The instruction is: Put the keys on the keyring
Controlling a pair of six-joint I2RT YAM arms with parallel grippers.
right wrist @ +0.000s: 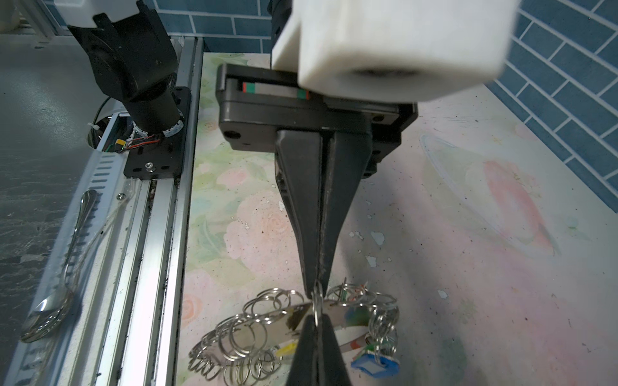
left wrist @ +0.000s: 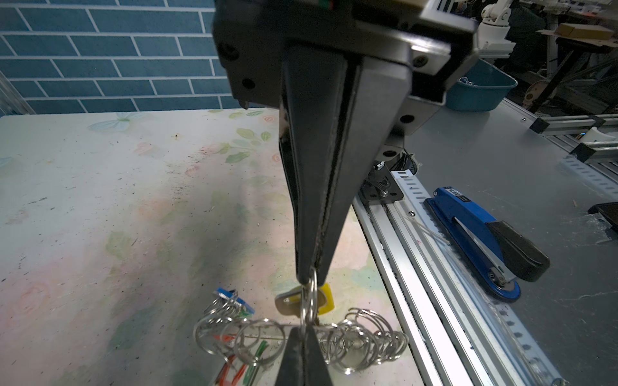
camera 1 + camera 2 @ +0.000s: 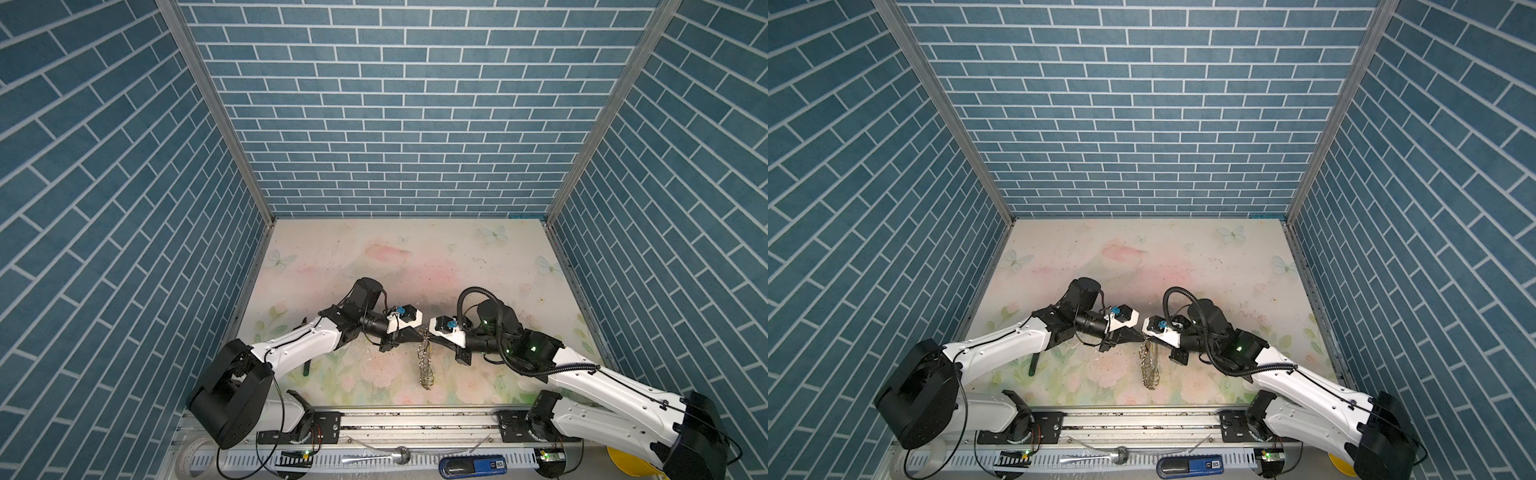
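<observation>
The keyring [image 3: 424, 361] [image 3: 1150, 365] hangs edge-on above the floral table, between my two grippers, in both top views. My left gripper [image 3: 417, 332] [image 2: 302, 331] and my right gripper [image 3: 430, 335] [image 1: 316, 319] meet tip to tip. Each is shut on the same small silver ring [image 2: 309, 300] at the top of the keyring. A key with a yellow tag [image 2: 326, 297] hangs right behind that ring. Keys with blue [image 1: 374, 364], red and green [image 2: 254, 361] tags dangle among the chain's rings [image 1: 240, 334]. How the yellow-tag key is joined to the ring is hidden.
A metal rail [image 3: 415, 419] runs along the table's near edge. Beyond it lie a spoon [image 3: 374, 457], a blue stapler [image 3: 471, 464], a clear tape roll [image 3: 195, 457] and a yellow object [image 3: 623, 461]. A dark stick [image 3: 306, 370] lies under the left arm.
</observation>
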